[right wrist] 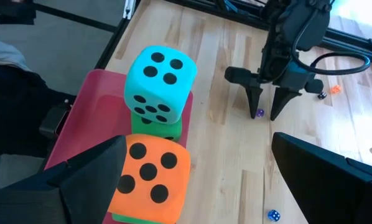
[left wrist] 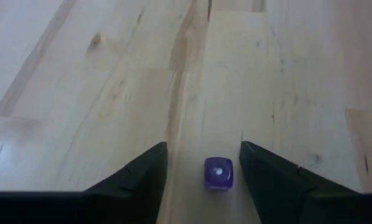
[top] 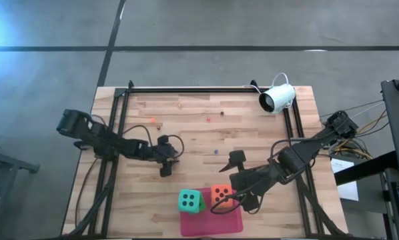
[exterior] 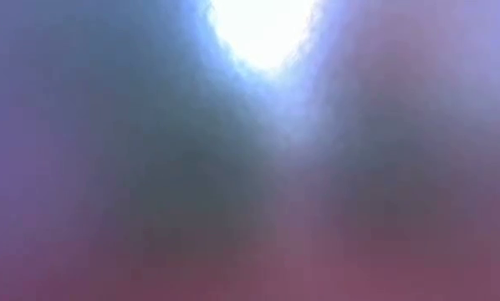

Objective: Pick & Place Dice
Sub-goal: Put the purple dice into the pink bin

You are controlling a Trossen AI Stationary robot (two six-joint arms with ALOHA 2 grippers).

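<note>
A teal die (right wrist: pixel 159 81) sits on a green die (right wrist: pixel 156 129). An orange-red die (right wrist: pixel 150 178) sits on the second green die (right wrist: pixel 142 219). Both stacks stand on the pink mat (right wrist: pixel 89 106) at the table's near edge, and they also show in the high view, teal (top: pixel 190 199) and orange-red (top: pixel 219 194). My right gripper (right wrist: pixel 198 149) is open above the orange-red die. My left gripper (left wrist: pixel 203 168) is open and points down at mid table. Its fingers stand on either side of a tiny purple die (left wrist: pixel 218 173) without touching it. I cannot tell whether one finger of my right gripper touches the orange-red die's side. The die rests upright on the green die, and the other finger stands well clear of it.
A white pitcher lies at the table's far right, inside a black frame rail (top: pixel 186 89). Tiny dice lie scattered on the wood, a blue one (right wrist: pixel 272 214) and an orange one (right wrist: pixel 335 89) among them. The low view shows only blur.
</note>
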